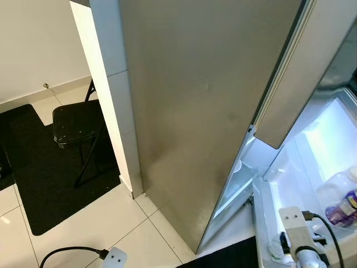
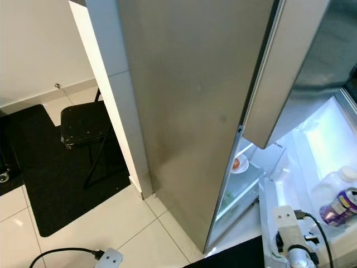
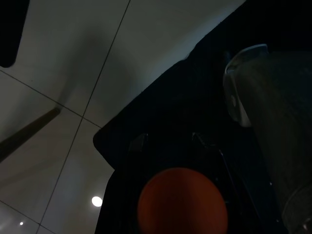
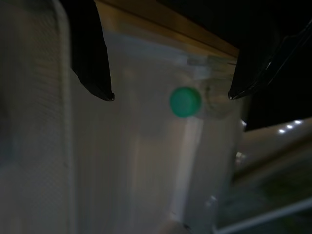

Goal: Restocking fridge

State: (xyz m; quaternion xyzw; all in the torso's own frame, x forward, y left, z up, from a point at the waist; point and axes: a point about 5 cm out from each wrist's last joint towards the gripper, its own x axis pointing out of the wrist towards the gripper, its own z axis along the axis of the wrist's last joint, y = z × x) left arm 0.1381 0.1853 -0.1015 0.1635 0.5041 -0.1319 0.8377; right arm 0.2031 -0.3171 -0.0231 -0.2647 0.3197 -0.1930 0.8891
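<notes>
The fridge's steel door point(image 1: 195, 111) stands open, and the lit inside point(image 2: 318, 139) shows at the right. On a white shelf point(image 1: 268, 206) in there stand a clear bottle with a white cap point(image 2: 334, 184) and a purple can point(image 2: 341, 206). My right arm point(image 1: 301, 245) reaches low toward that shelf. In the right wrist view, my right gripper point(image 4: 170, 95) is open, its fingers point(image 4: 92, 68) wide apart before a clear bottle with a green cap point(image 4: 185, 101). My left gripper hangs over the floor, dark, with a round orange thing point(image 3: 183, 202) held close between its fingers.
A black folding chair point(image 1: 78, 123) stands on a black mat point(image 1: 50, 184) at the left, beside a white wall pillar point(image 1: 114, 84). A black cable on my left arm shows above the tiles. A small bowl with a reddish fruit point(image 2: 237, 163) sits inside the fridge.
</notes>
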